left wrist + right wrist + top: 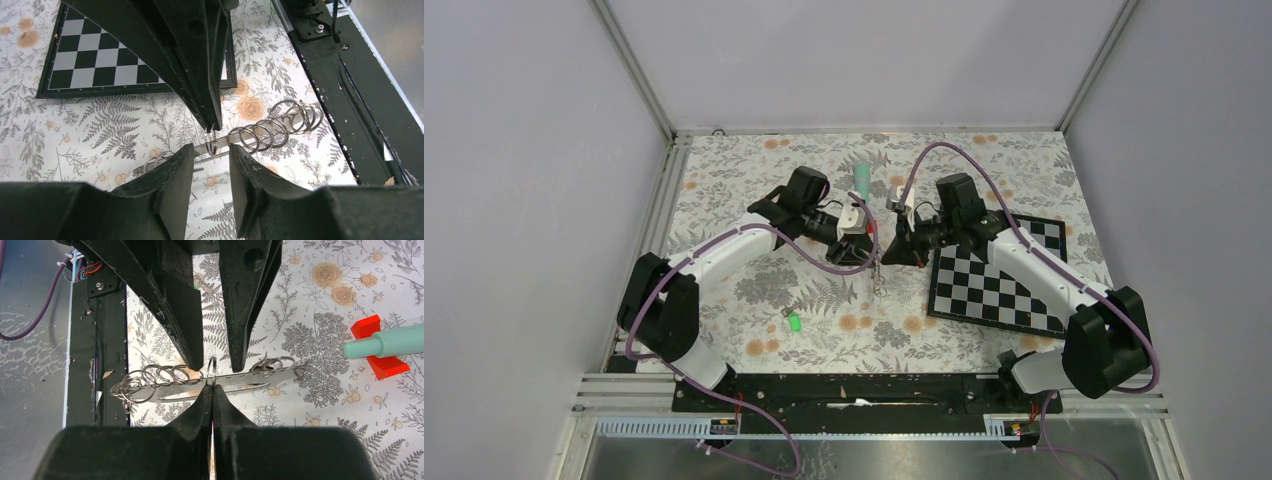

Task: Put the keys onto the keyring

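1. Now the green-headed key (793, 322) is seen on the table (724, 200), well behind the left gripper (211, 149).
2. Its fingers (182, 162) are held spread, the keyring (250, 377) passing between them.
3. Right gripper (212, 388): fingertips pressed together, the keyring pinched.

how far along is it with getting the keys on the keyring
Done: nothing threaded yet; the green-headed key lies loose on the tablecloth. In hand: the right pincer is shut on one ring of the keyring, the left pincer open astride it. Left: fetching and threading both keys; I can't make out the darker one.
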You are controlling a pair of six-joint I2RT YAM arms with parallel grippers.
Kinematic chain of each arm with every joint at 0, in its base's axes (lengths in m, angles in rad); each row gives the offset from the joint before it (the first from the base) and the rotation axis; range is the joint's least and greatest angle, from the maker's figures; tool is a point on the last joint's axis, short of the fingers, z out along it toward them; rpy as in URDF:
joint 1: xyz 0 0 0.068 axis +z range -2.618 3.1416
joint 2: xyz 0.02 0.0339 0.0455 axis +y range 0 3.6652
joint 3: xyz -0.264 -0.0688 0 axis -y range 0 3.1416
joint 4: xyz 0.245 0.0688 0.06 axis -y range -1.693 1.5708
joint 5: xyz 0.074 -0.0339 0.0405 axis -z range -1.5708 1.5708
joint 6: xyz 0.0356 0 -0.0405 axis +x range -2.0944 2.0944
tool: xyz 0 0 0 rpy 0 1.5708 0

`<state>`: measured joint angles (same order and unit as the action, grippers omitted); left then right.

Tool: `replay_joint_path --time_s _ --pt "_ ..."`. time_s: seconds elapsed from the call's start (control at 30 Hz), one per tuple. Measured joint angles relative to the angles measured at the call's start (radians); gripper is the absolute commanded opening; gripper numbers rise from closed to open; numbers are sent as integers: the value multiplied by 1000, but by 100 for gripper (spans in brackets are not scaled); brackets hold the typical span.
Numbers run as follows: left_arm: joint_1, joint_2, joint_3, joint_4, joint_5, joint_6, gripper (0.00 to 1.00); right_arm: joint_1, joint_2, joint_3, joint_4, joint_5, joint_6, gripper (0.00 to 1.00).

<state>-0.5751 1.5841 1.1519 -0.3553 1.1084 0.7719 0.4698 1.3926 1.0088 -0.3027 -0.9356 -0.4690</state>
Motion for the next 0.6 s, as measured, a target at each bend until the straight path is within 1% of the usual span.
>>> replay_joint_path --time_s 0.2,0.5,0.6 --pt "0 0 20 -3 0 -1 32 1 0 -18 1 0 -2 0" --pt "-2 3 21 -3 1 -1 28 1 0 -26 2 -1 -2 0" --pt "-6 6 23 -5 1 -1 24 1 0 -26 6 0 -2 0"
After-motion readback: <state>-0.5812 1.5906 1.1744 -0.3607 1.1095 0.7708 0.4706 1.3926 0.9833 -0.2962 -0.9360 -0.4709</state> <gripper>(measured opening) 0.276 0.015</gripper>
